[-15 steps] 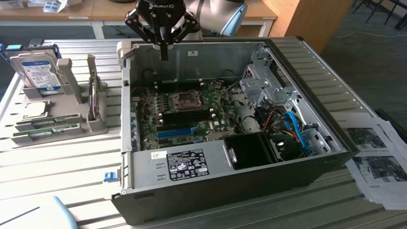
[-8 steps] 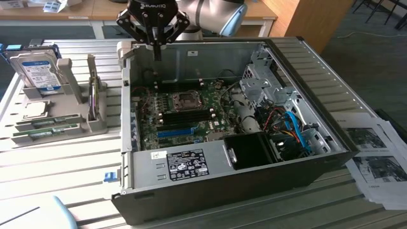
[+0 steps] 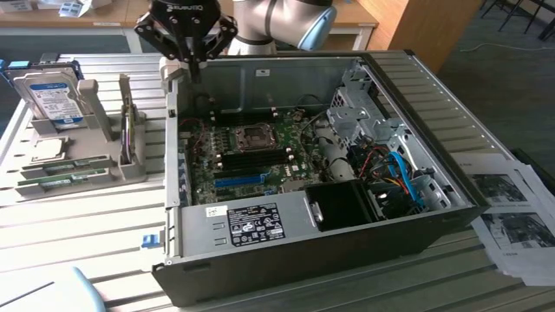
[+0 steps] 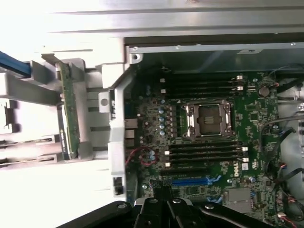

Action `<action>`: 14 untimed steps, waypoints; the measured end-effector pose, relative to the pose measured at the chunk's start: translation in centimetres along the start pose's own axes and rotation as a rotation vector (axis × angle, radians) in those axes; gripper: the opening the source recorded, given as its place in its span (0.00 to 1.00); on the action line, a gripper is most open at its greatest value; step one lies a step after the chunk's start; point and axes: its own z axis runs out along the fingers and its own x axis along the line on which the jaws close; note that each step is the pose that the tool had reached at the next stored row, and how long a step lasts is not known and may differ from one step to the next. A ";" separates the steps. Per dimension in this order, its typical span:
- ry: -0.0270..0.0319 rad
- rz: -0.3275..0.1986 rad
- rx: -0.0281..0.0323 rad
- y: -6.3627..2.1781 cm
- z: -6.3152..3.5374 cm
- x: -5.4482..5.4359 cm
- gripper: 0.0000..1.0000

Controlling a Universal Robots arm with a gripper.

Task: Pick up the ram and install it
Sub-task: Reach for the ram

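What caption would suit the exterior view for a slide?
Shut gripper hovers over a corner of the open case; ram stands in the rack beside it.

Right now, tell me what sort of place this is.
Likely a robotics lab workbench for computer assembly: an opened computer case with its motherboard bare, a hard drive standing in a grey parts rack beside it, and a robot arm above.

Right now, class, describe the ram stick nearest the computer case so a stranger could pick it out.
Find the open computer case; on the exterior view's left of it sits a grey rack. The ram stands on edge along the rack's front, a long thin green board, unlike the boxy blue-labelled hard drive.
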 end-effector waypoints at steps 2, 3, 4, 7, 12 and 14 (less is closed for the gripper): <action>0.0000 0.000 0.0000 -0.06 -0.01 0.9 0.09; 0.0000 0.000 0.0000 -0.10 -0.02 1.3 0.09; 0.0001 0.000 0.0000 -0.13 -0.04 1.8 0.09; 0.0000 0.000 0.0001 -0.23 -0.06 3.1 0.09; 0.0001 0.000 0.0000 -0.40 -0.10 5.3 0.09; 0.0000 0.000 0.0000 -0.46 -0.11 6.2 0.09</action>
